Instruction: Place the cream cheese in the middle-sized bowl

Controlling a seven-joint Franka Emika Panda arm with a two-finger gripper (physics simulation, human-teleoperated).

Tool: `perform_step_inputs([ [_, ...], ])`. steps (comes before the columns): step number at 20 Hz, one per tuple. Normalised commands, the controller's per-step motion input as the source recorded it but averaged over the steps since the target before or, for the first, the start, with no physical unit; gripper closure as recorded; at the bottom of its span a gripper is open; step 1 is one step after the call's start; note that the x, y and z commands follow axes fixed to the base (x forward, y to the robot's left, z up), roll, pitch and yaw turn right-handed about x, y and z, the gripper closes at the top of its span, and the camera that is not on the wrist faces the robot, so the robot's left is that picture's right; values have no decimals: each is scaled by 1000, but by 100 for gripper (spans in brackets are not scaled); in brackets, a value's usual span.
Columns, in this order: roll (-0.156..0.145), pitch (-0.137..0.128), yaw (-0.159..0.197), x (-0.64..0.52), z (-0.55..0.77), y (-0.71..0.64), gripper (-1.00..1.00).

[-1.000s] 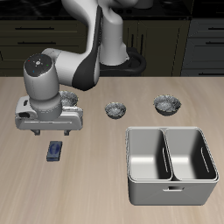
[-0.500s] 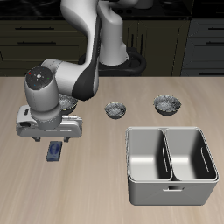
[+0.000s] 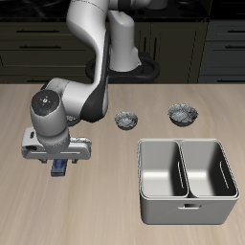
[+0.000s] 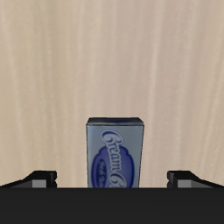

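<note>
Cream cheese [image 4: 115, 153] lies flat on the table directly beneath my gripper [image 4: 112, 179], centred between my spread jaws; its long axis runs across the closing line, so I pinch its long sides.

Blue cream cheese [image 4: 115, 154] flat on table

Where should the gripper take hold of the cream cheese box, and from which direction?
Come from straight above and pinch the cream cheese across its narrow width, on the two long sides: it lies flat on the table, and the open gripper already straddles it that way.
</note>
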Motion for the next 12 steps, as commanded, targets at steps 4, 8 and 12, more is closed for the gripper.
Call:
perform_step_inputs([
  [4,-11,25,-21,-54,-210,-99,-100],
  [8,19,33,2,-60,-273,0,100],
  [12,32,12,-44,-122,-116,104,100],
])
